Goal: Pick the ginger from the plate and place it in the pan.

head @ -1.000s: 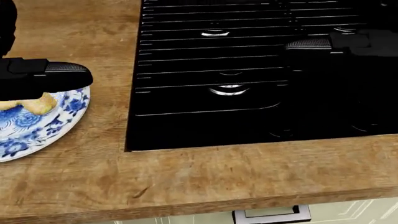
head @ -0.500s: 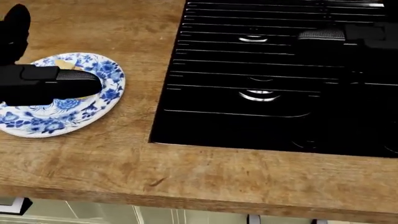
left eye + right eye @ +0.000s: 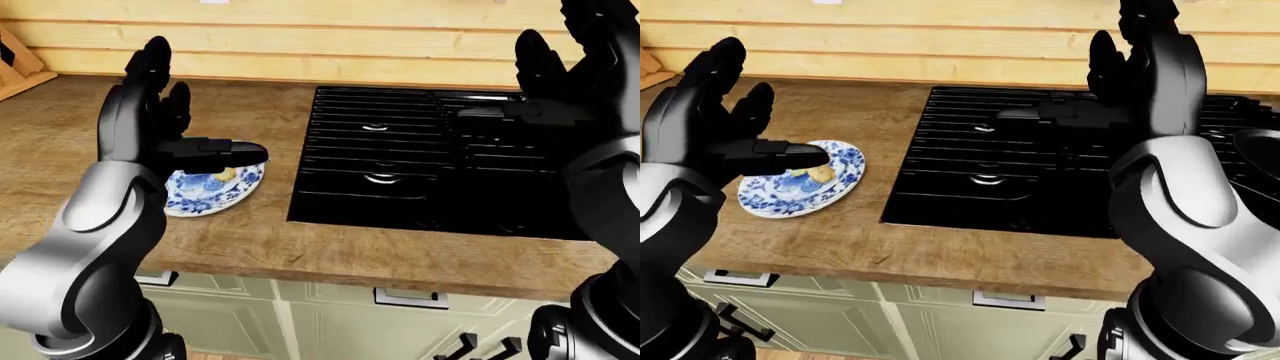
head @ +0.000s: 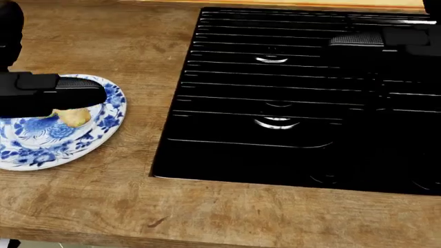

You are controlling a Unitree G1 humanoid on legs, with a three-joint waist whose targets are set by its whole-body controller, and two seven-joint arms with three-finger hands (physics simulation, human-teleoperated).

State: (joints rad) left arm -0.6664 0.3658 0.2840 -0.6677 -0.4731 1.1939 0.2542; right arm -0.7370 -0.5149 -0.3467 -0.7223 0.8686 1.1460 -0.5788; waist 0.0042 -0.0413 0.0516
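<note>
Ginger [image 4: 74, 117] on plate [image 4: 41, 150], lower left of head view, just below left hand [image 3: 150, 112], spread open and empty. Right hand [image 3: 1150, 67] open, far right over stove [image 4: 289, 93]. Long axis indiscernible.

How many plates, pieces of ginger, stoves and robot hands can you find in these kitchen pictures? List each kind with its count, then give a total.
Plates: 1, the blue-and-white plate
Ginger pieces: 1, the ginger on that plate
Stoves: 1, the black stove
Robot hands: 2, the left hand and the right hand, both open
Total: 5
</note>
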